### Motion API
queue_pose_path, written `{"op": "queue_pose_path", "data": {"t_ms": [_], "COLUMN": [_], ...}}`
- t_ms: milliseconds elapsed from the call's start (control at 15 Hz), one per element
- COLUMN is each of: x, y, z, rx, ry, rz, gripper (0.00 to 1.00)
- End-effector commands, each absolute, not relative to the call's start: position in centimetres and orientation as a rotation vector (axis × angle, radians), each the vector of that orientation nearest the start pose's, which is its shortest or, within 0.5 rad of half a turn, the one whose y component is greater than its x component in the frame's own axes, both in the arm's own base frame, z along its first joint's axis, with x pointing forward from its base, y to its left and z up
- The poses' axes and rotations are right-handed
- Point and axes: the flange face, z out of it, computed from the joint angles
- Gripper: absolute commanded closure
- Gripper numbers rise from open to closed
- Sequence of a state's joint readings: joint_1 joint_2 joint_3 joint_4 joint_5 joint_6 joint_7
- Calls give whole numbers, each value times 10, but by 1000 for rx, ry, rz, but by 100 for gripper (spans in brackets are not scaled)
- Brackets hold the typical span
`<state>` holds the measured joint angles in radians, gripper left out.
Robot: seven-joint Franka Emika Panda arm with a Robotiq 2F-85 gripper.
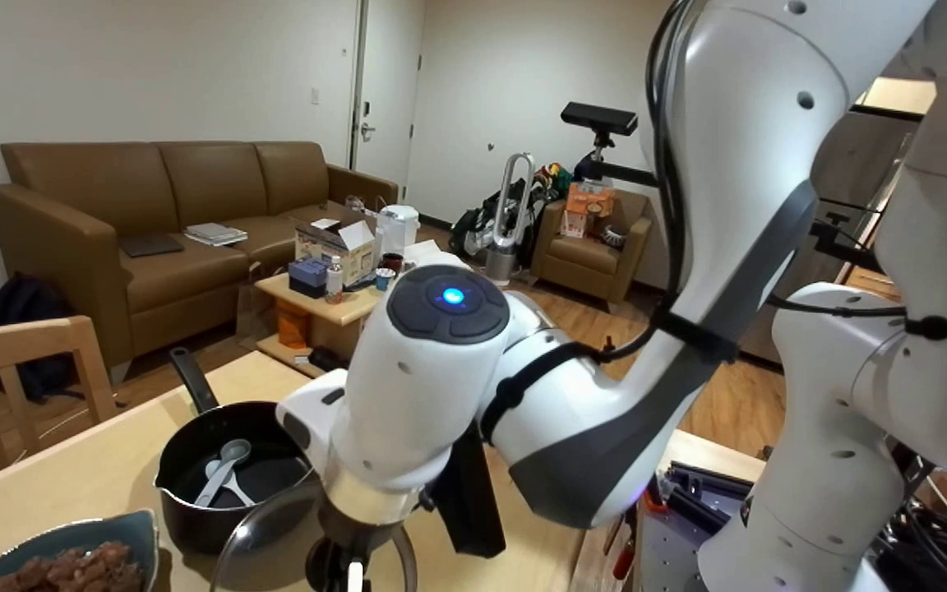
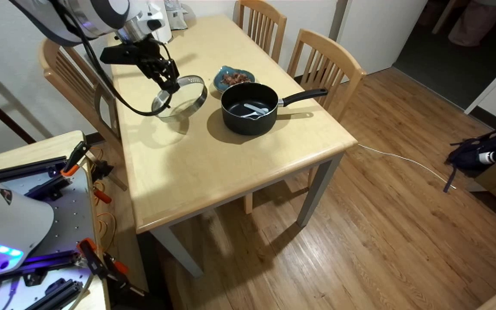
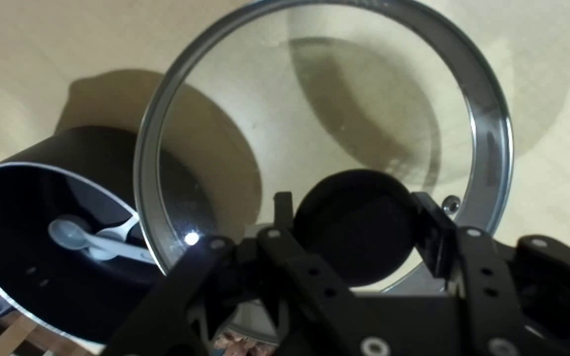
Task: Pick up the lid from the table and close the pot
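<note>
The glass lid (image 2: pixel 187 95) has a metal rim and a dark knob (image 3: pixel 354 232). My gripper (image 3: pixel 353 210) is shut on the knob, with a fingertip on each side. In an exterior view, the gripper (image 2: pixel 171 86) holds the lid tilted above the table (image 2: pixel 230 172), its shadow below. The lid also shows in part in an exterior view (image 1: pixel 264 538). The black pot (image 2: pixel 248 124) stands open on the table, beside the lid and apart from it. The pot also shows in an exterior view (image 1: pixel 194 526). In the wrist view, the lid's rim overlaps the pot (image 3: pixel 92 148) at the left.
Two grey measuring spoons (image 2: pixel 255 110) lie in the pot. The pot's handle (image 2: pixel 304 95) points toward the chairs (image 2: pixel 330 56). A teal-rimmed dish (image 2: pixel 218 82) of brown food stands close behind the pot. A cluttered coffee table (image 1: pixel 317 304) stands beyond the table.
</note>
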<state>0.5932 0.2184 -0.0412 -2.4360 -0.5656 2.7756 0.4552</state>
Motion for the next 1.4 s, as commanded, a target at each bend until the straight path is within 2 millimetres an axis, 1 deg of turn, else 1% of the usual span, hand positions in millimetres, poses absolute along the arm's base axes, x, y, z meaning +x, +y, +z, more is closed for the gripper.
{"op": "queue_pose_path", "data": {"t_ms": [0, 133, 267, 333, 400, 533, 1067, 1133, 1267, 1333], "x": [415, 426, 434, 435, 437, 437, 434, 434, 435, 436], "y": [259, 249, 243, 246, 242, 239, 242, 242, 234, 226], "z": [277, 309, 332, 303, 314, 324, 323, 323, 335, 340], "rx": [-3108, -3109, -3143, -3133, -3135, -3134, -3136, -3136, -3186, -3230], "ry": [-969, -988, -988, -1014, -1001, -994, -1001, -1001, -982, -951], "rz": [-600, -777, -938, -790, -851, -892, -888, -888, -915, -910], "gripper": [66, 66, 66, 41, 41, 41, 41, 66, 66, 66]}}
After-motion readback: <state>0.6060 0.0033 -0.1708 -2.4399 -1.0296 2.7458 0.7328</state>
